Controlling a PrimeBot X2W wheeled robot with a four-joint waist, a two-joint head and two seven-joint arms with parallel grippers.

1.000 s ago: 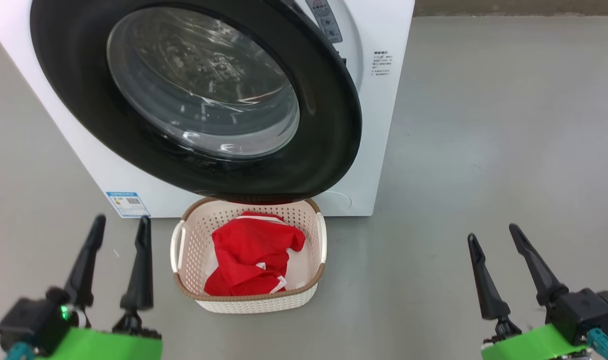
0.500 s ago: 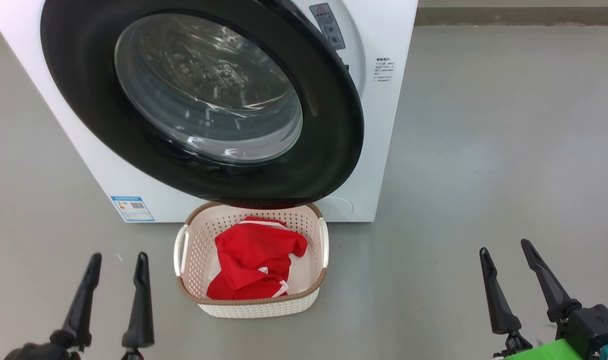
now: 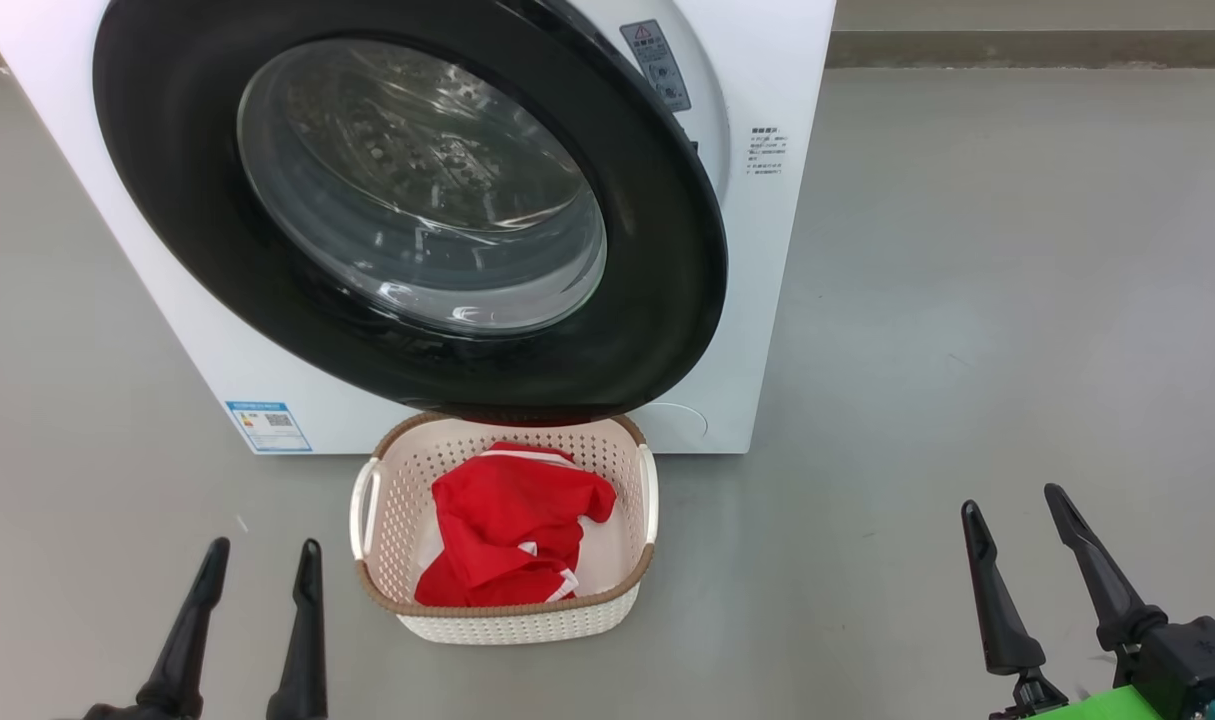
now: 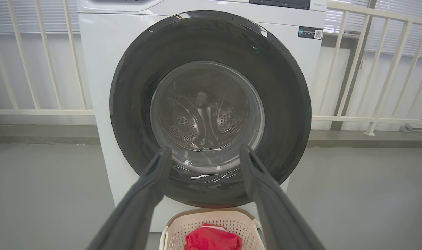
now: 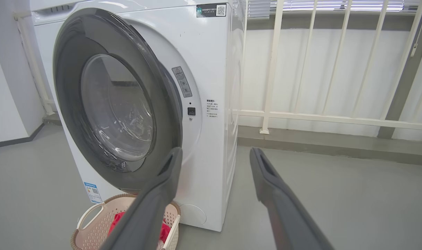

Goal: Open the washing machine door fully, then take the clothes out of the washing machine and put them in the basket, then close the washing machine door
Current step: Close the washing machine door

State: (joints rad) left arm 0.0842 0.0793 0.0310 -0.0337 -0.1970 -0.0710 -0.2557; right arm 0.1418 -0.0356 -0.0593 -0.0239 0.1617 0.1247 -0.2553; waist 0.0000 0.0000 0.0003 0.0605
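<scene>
The washing machine (image 3: 777,300) stands ahead, and its black-rimmed washing machine door (image 3: 667,250) hangs slightly ajar at its right edge. On the floor under the door sits the basket (image 3: 507,607), with the red clothes (image 3: 512,520) inside. My left gripper (image 3: 264,548) is open and empty, to the left of the basket. My right gripper (image 3: 1010,500) is open and empty over bare floor, far to the basket's right. In the left wrist view, the left gripper (image 4: 204,149) faces the door (image 4: 283,104) above the basket (image 4: 197,212). The right gripper (image 5: 216,151) points past the door's (image 5: 68,104) free edge.
A cream railing (image 5: 273,69) runs behind and to the right of the machine, with a low kerb (image 5: 318,146) along its foot. Grey floor (image 3: 967,300) stretches to the machine's right. A blue label (image 3: 269,426) sits low on the machine's front.
Both grippers have sunk towards the bottom of the head view, the left one most, staying open. The head camera has shifted a little. Door, basket and clothes stay put.
</scene>
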